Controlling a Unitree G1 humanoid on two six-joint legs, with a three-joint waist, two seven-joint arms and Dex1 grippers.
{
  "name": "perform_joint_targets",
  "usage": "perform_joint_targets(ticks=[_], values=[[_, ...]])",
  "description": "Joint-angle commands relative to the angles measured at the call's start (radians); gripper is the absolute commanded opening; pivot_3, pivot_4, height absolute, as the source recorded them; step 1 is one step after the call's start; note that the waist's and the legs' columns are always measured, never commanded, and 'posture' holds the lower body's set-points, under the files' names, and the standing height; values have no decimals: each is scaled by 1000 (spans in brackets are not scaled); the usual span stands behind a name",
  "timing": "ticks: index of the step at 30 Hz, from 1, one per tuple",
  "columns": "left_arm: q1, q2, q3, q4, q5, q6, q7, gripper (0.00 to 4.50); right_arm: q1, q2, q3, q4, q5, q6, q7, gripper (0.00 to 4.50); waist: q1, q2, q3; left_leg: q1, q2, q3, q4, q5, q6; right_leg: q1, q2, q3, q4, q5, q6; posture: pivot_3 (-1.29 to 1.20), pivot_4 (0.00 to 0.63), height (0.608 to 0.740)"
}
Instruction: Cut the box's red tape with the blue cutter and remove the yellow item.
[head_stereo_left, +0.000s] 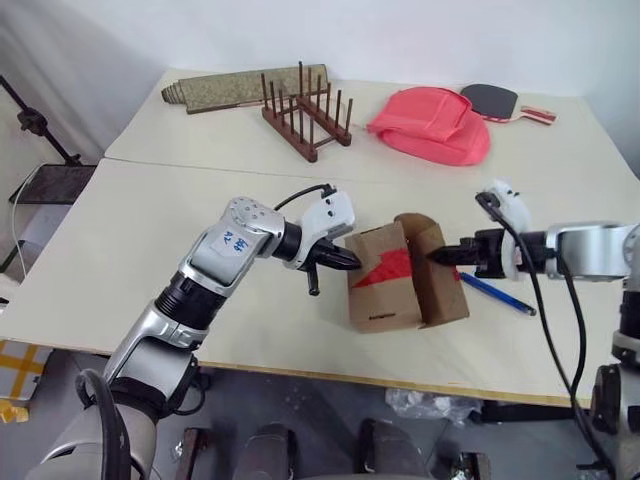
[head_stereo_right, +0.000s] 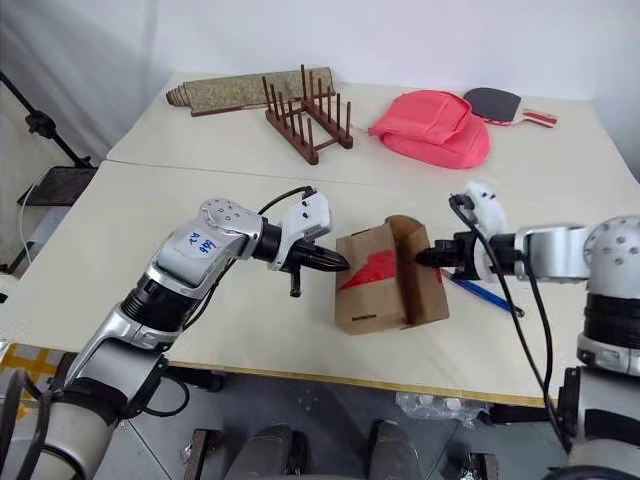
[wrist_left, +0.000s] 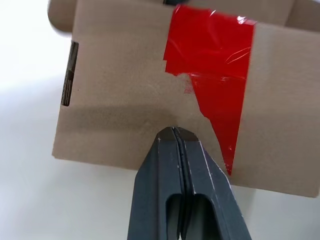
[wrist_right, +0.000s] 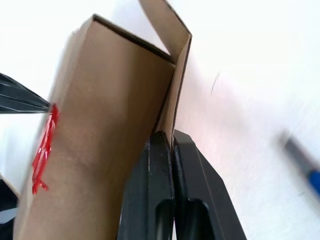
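Two hands at small brown cardboard box (head_stereo_left: 405, 275): left (head_stereo_left: 345, 259) pressed together, right (head_stereo_left: 447, 256) pinching opened flap; red tape (head_stereo_left: 388, 267) cut, yellow item unseen.

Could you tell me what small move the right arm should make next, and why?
Probably pull the flap further back. The right pincer is shut on the edge of the flap, which stands half raised on the box; the red tape looks torn through, the left pincer is shut against the box's left side, and the cutter lies on the table.
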Motion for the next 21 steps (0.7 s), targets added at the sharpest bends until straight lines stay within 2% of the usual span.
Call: perform_joint_targets(ticks=[1,4,6,9,14,18,21], values=[[41,-27,7,-33,-8,3,33,0,-60,-50,11,-2,226,5,-170,17,1,0,0,-1,0,0,0,0,0,0,0,0,0,0,0,0,150,740],[58,-39,16,-42,-9,6,49,0,-46,-151,121,-33,519,-138,-369,17,4,0,0,-3,-1,0,0,0,0,0,-1,-2,-2,0,0,0,150,740],[61,-46,30,-37,-10,-4,64,0,-40,-190,178,-70,614,-219,-452,17,2,-1,0,-4,0,0,0,0,1,0,-1,-4,-3,0,0,0,150,740],[61,-56,49,-35,-19,-8,81,0,-34,-204,205,-117,623,-271,-483,17,1,-1,0,-8,-1,1,2,0,1,-2,0,-6,-5,0,1,0,150,740],[69,-51,178,-84,-124,7,60,0,-39,-181,207,-176,623,-346,-569,17,1,-1,1,-11,0,0,2,0,1,-4,0,-8,-5,1,1,0,150,740],[52,38,257,-123,-270,168,-46,0,-66,-135,209,-198,623,-383,-660,17,-5,-1,1,-12,1,0,1,0,1,-4,0,-9,-5,1,1,0,150,740],[7,51,308,-116,-345,241,-47,0,-87,-148,218,-202,623,-377,-695,17,-2,-1,2,-12,0,-1,1,0,1,-5,0,-10,-5,1,1,0,150,740]])
